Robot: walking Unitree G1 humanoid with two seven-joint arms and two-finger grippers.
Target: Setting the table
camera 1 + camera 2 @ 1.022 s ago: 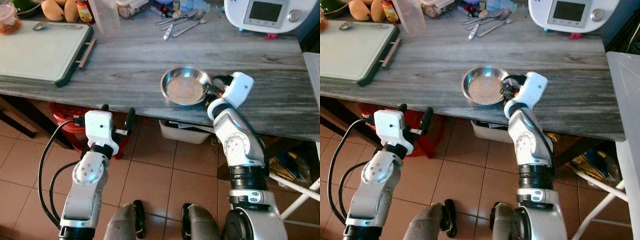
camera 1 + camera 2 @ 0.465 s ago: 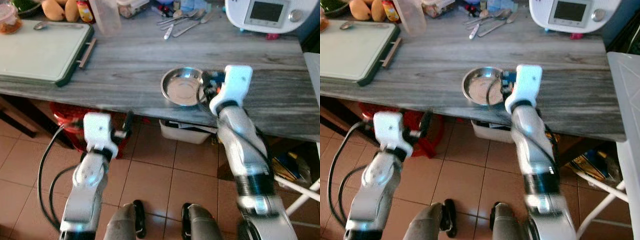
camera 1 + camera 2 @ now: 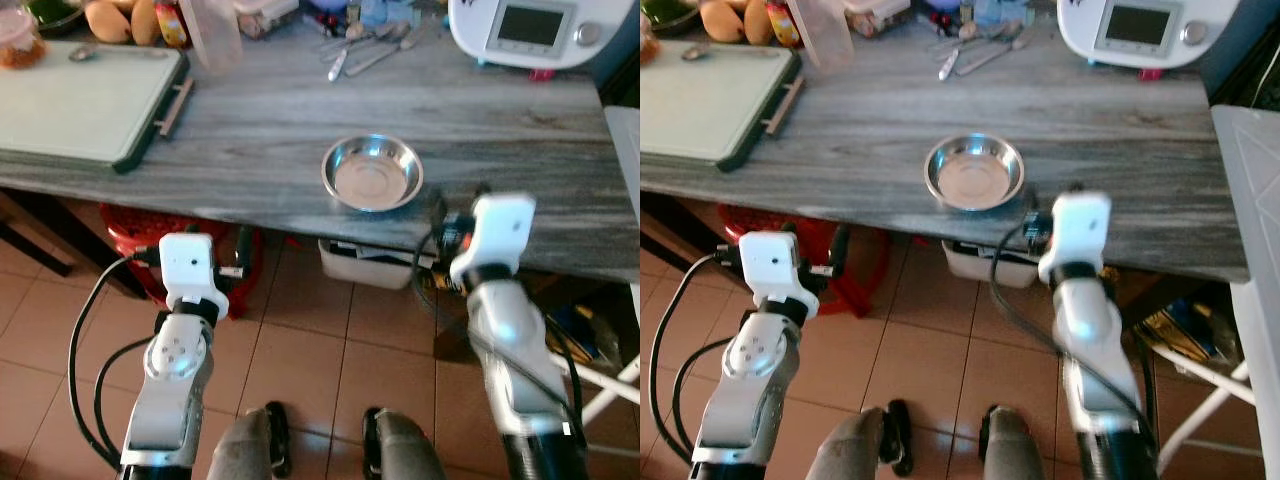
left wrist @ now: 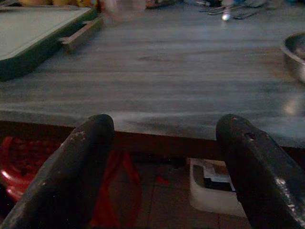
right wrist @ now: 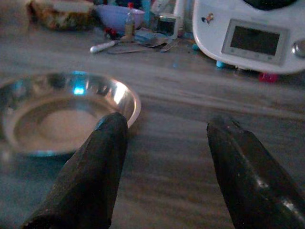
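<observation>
Steel bowl (image 3: 371,173) sits empty and upright on the grey wood-grain tabletop (image 3: 270,110), near the front edge, roughly at centre of the head view.

Right tool (image 5: 164,157): off the bowl, nothing held. Wrist view shows both black fingers (image 5: 93,167) spread wide, the bowl's rim just beyond the one finger, no contact. From the head view the right arm's white wrist housing (image 3: 500,232) stands at about 4 o'clock from the bowl, over the tabletop's front edge; image blurred there.

Left tool (image 4: 162,167): fingers spread, empty, held level with and in front of the tabletop edge, at about 8 o'clock from the bowl and well apart from it. Left wrist view looks along the tabletop, bowl rim (image 4: 294,52) just at the frame's side.

Other items: green-rimmed tray (image 3: 80,100) at 10 o'clock from the bowl, a spoon (image 3: 85,50) lying on its far part. Loose cutlery (image 3: 365,45) at 12 o'clock, near the far edge. White kitchen appliance with a screen (image 3: 530,30) at 1 o'clock. Clear plastic container (image 3: 212,35) beside the tray. Red stool (image 3: 140,235) and a white bin (image 3: 365,262) under the tabletop on the tiled floor (image 3: 320,350).
</observation>
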